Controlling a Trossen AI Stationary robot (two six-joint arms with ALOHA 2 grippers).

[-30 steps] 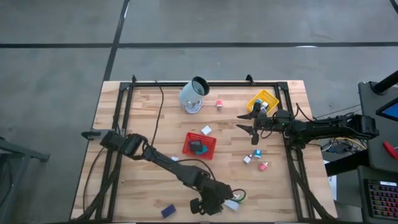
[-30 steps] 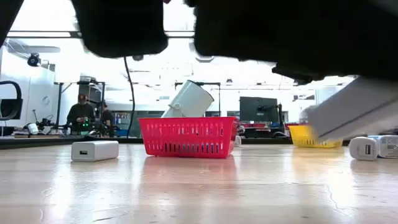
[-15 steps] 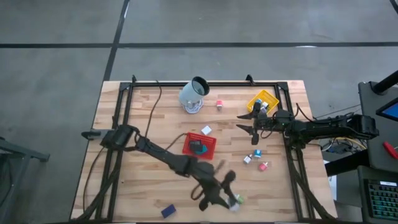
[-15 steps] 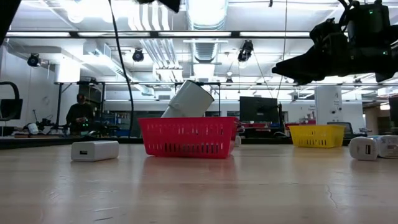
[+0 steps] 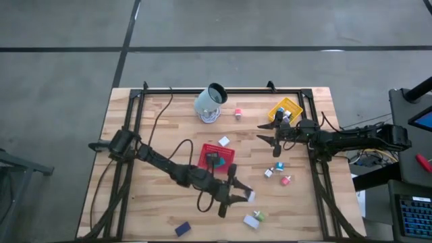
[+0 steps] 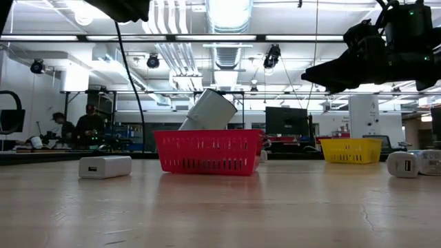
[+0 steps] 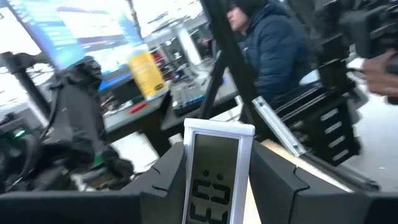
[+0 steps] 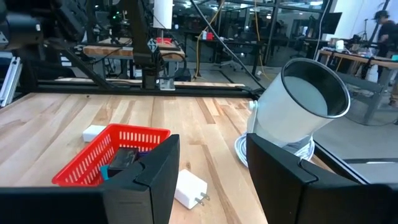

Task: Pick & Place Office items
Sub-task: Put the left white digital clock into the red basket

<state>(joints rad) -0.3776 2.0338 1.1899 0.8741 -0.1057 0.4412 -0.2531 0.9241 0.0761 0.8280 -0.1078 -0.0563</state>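
Your left claw (image 5: 244, 194) is clamped on a small white digital clock (image 7: 217, 174), held above the table (image 5: 155, 121) just in front of the red mesh tray (image 5: 217, 158). Your right claw (image 5: 268, 132) hovers half open beside the yellow tray (image 5: 286, 109), holding nothing.

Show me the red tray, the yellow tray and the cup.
Red tray (image 5: 227, 163): high view, its right rim.
Yellow tray (image 5: 289, 105): high view, its far rim.
Cup (image 5: 217, 92): high view, its open mouth.
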